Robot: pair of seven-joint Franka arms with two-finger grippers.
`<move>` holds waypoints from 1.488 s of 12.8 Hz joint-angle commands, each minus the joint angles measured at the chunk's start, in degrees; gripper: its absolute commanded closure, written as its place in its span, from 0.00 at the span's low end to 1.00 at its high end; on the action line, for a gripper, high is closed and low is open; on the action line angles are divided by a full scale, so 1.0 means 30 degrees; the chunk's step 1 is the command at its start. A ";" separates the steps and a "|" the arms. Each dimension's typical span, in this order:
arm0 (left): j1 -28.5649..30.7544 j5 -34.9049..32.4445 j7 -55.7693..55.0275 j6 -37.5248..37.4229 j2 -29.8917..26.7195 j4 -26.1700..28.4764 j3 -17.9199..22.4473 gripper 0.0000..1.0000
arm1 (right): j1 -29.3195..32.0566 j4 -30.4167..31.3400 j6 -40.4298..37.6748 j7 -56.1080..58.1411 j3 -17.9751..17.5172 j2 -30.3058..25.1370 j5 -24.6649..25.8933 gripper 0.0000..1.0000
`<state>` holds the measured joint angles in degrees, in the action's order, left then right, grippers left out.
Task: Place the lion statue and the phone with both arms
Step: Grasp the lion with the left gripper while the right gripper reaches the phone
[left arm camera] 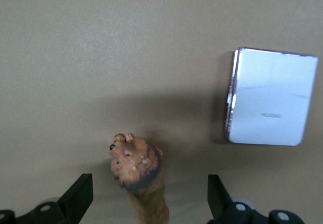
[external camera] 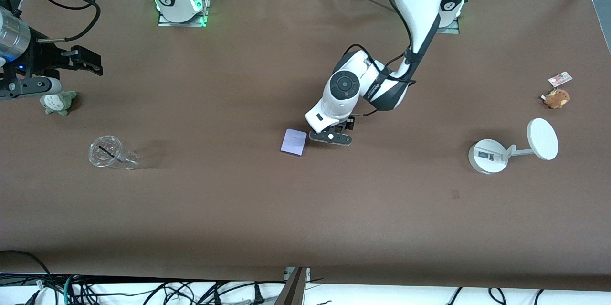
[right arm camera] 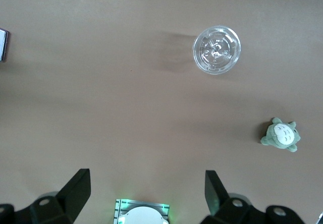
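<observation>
The lion statue [left arm camera: 139,173] is orange-brown with a darker mane. It lies on the table between the two fingers of my left gripper [left arm camera: 149,184], touching neither. The left gripper [external camera: 331,137] is open and low over the table's middle, and hides the lion in the front view. The phone [external camera: 293,142] is a pale lavender rectangle lying flat beside that gripper, toward the right arm's end. It also shows in the left wrist view [left arm camera: 270,98]. My right gripper [external camera: 90,64] is open and empty, up over the right arm's end of the table, and also shows in the right wrist view [right arm camera: 146,181].
A clear plastic cup [external camera: 107,152] stands upright and a grey-green plush toy [external camera: 58,101] sits near it, both under the right arm. At the left arm's end are a white round-based stand with a disc [external camera: 491,154], a brown plush lump [external camera: 557,98] and a small card [external camera: 560,78].
</observation>
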<state>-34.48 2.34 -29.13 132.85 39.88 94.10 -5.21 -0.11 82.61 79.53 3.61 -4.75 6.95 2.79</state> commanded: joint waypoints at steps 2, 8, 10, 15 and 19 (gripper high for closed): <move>-0.0138 -0.0545 -0.0164 -0.0190 -0.0021 -0.0372 0.0244 0.83 | 0.0154 -0.0028 -0.0055 0.0084 -0.0202 -0.0032 0.0154 0.00; 0.1816 -0.0574 0.0070 -0.3987 -0.2211 -0.0634 0.0419 0.95 | 0.0154 -0.0028 0.0062 0.0026 -0.0202 -0.0032 0.0125 0.00; 0.3427 -0.1126 0.0913 -0.6099 -0.3386 -0.0665 0.0449 0.95 | -0.0165 -0.0028 0.0150 -0.0061 -0.0260 -0.0003 -0.0021 0.00; 0.8788 -0.2215 0.7266 -0.6519 -0.3362 -0.0431 0.0419 0.92 | -0.3151 -0.0057 0.1083 -0.4769 -0.0232 0.0844 -0.0138 0.00; 1.0465 -0.2215 0.7658 -0.5121 -0.2367 0.0327 0.0390 0.88 | -0.5845 -0.0290 0.3687 -0.9105 -0.0232 0.2891 -0.0342 0.00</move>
<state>-4.06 -3.39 -6.54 114.35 31.83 93.25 -3.00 -14.79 82.66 87.65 -18.67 -5.73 12.60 2.49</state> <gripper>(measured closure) 0.639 0.000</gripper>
